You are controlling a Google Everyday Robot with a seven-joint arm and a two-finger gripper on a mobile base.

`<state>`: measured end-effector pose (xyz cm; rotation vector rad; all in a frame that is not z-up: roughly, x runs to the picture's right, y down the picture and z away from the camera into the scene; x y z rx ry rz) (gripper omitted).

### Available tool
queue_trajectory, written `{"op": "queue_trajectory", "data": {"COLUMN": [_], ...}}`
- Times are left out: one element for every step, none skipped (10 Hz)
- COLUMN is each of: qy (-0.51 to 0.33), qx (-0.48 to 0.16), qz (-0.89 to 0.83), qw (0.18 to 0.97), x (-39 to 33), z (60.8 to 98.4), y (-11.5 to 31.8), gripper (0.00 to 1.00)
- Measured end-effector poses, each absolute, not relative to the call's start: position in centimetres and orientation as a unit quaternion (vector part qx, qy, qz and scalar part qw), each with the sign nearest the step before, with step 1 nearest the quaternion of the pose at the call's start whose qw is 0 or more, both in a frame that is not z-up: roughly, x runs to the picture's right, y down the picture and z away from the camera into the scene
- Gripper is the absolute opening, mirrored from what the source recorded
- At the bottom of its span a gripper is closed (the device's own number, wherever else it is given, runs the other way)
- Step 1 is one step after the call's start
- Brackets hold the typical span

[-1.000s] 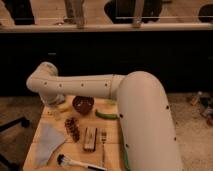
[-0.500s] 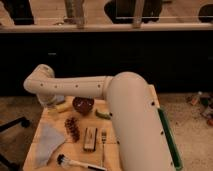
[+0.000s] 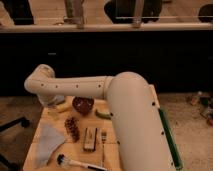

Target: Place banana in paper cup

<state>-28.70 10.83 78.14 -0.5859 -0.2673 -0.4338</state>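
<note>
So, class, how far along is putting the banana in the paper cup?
Done: nothing; the banana lies on the table beside the maroon bowl. In hand: the gripper hovers above the table near the banana, at the table's far-left corner. Left: grasp it, cup it.

My view is dim and warm: the white arm [image 3: 125, 105] and table [image 3: 50, 122] catch light, while the background behind them is nearly black. The gripper [image 3: 52, 101] sits shadowed at the table's far-left corner.

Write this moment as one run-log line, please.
tool: far-left corner of table, beside banana | banana: lying left of maroon bowl | paper cup: not discernible
</note>
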Motion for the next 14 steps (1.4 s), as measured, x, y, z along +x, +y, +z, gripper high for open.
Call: {"op": "queue_trajectory", "data": {"qy": [-0.125,-0.119,-0.107,-0.101,-0.098,-0.094,-0.094,-0.092,-0.092,-0.092,-0.092,-0.094,-0.093,-0.093], "qx": [-0.284,-0.283,-0.285,-0.286,-0.286,-0.286,-0.288,-0.290,-0.292,-0.295,-0.300,-0.305,-0.314,-0.321], "qz": [-0.202,-0.198,-0.192,-0.188,-0.183,-0.178,-0.176,-0.175,-0.176,-0.177,-0.179,-0.181,-0.183,-0.185], "qw": [0.929,0.931,0.933,0.934,0.935,0.937,0.937,0.936,0.936,0.935,0.932,0.930,0.927,0.924], "x": [-28.6,-28.5,-28.5,-28.5,-28.3,-28.1,-28.2,-28.2,-28.2,-28.4,-28.5,-28.7,-28.8,-28.9], "z": [78.4,79.0,80.3,81.3,81.9,82.5,83.0,83.5,84.1,84.6,85.1,85.7,87.0,87.5], "y": [11.0,11.2,11.8,12.2,12.0,11.5,11.1,10.7,10.6,10.5,10.6,10.9,11.6,12.0], "gripper": [0.80,0.80,0.80,0.80,0.80,0.80,0.80,0.80,0.80,0.80,0.80,0.80,0.80,0.80]}}
